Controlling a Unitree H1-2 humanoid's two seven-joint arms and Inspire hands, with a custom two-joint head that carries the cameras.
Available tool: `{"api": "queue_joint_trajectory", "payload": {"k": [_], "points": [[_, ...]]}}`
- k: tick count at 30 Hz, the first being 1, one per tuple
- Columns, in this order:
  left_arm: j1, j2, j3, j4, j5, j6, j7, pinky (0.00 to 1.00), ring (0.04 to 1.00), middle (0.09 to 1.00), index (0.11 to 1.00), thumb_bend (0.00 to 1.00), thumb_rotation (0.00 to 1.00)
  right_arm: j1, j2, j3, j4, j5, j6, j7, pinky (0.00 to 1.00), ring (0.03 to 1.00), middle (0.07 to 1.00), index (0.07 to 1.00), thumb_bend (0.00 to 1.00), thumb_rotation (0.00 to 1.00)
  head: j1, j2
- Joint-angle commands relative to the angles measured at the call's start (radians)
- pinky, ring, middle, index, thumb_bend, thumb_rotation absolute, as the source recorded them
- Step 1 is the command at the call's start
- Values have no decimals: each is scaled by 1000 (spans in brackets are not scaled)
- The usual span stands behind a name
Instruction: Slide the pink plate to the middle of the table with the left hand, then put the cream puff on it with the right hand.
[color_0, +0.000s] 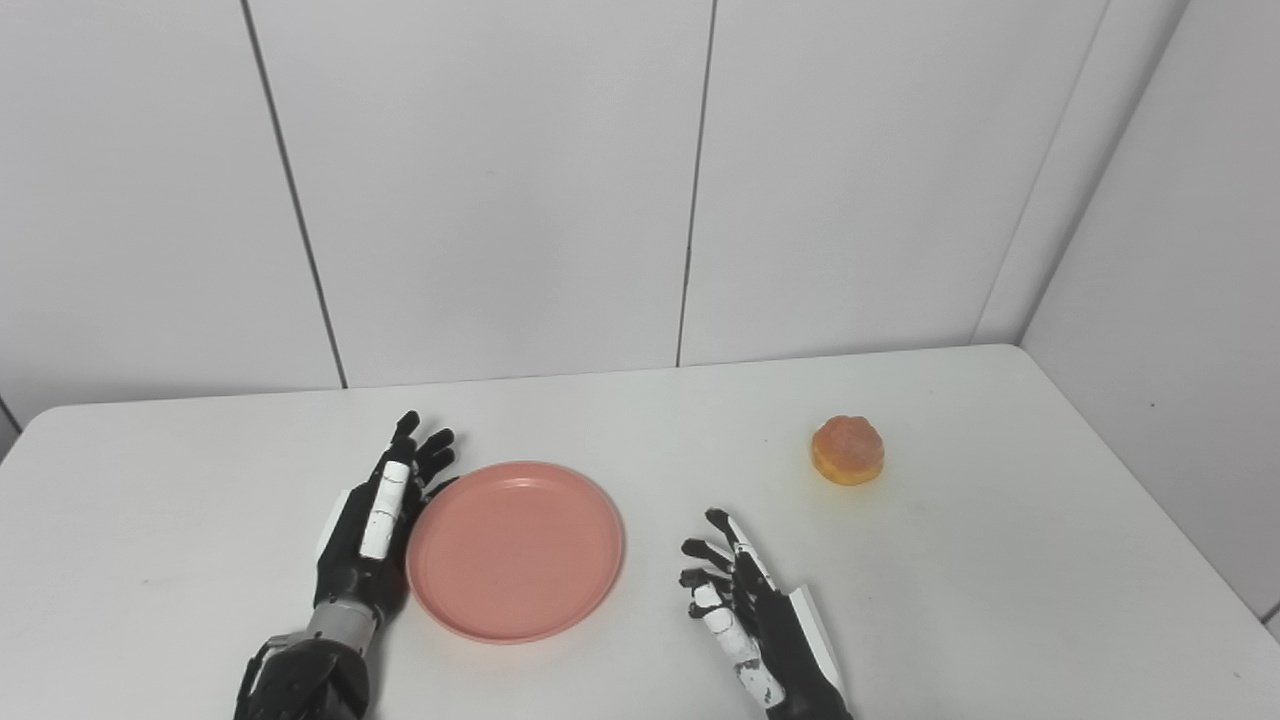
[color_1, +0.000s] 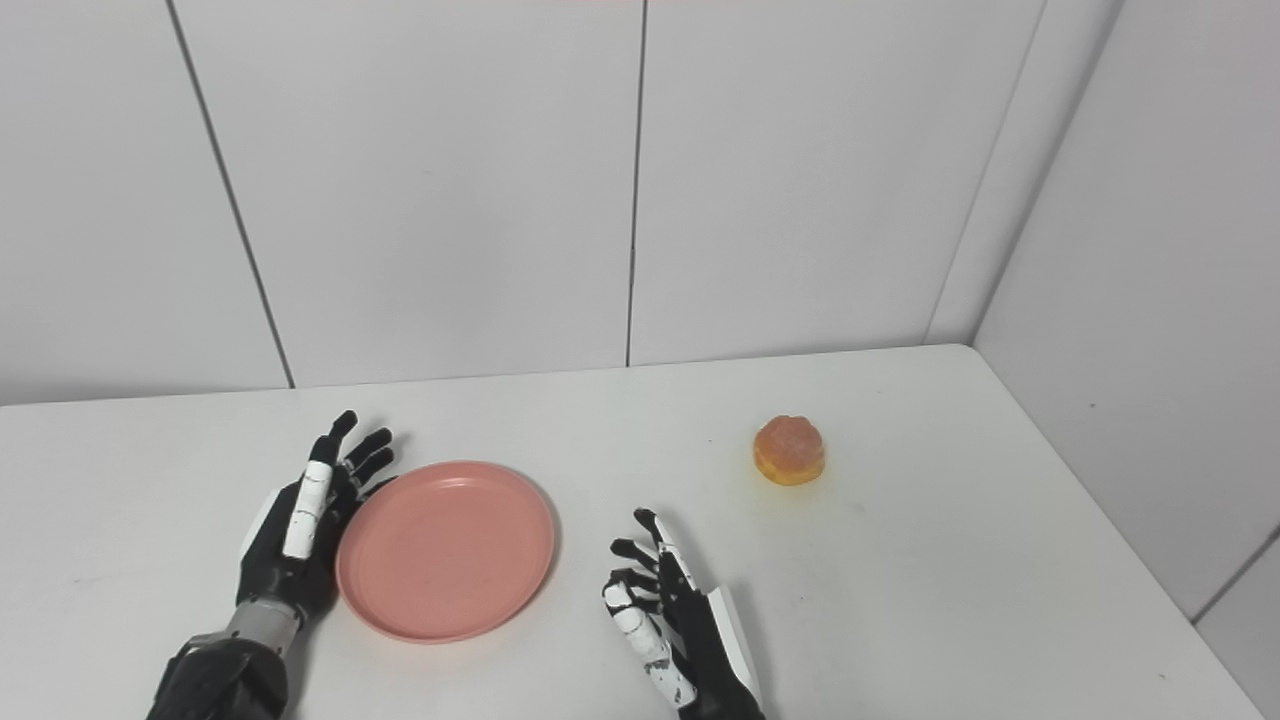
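Now one pink plate (color_0: 515, 550), one cream puff (color_0: 847, 451); left hand (color_0: 375, 530) released beside plate, right hand (color_0: 745, 610) released.

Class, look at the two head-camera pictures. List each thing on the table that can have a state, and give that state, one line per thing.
Pink plate: flat on the table, right way up, empty.
Cream puff: resting on the table to the right of the plate, apart from it, untouched.
Left robot hand: open, fingers straight, set against the plate's left rim.
Right robot hand: open, holding nothing, between plate and cream puff, touching neither.
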Motion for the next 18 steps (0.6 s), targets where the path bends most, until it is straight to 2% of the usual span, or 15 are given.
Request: {"api": "queue_joint_trajectory", "payload": {"k": [1,4,9,13,18], "points": [[2,-4,-1,1,-4,28,1,824,912,889,968,939,833,8,17,22,17,-22,17,6,677,840,884,919,795,1000,-2,0],[3,-6,1,-2,-6,35,4,861,918,884,969,931,836,14,18,21,6,-47,-6,-26,760,876,913,899,780,1000,-8,-3],[1,-7,7,-6,-16,52,1,871,922,891,981,941,828,27,18,24,-39,-111,-30,-83,823,889,922,893,757,1000,-12,-5],[3,-6,10,-11,-30,74,-1,871,923,893,987,948,816,29,16,28,-111,-181,-3,-98,878,917,930,903,765,991,-31,-11],[5,-3,11,-19,-39,108,3,891,926,889,990,972,819,23,12,28,-182,-245,32,-76,909,929,927,910,792,948,-50,-19]]}}
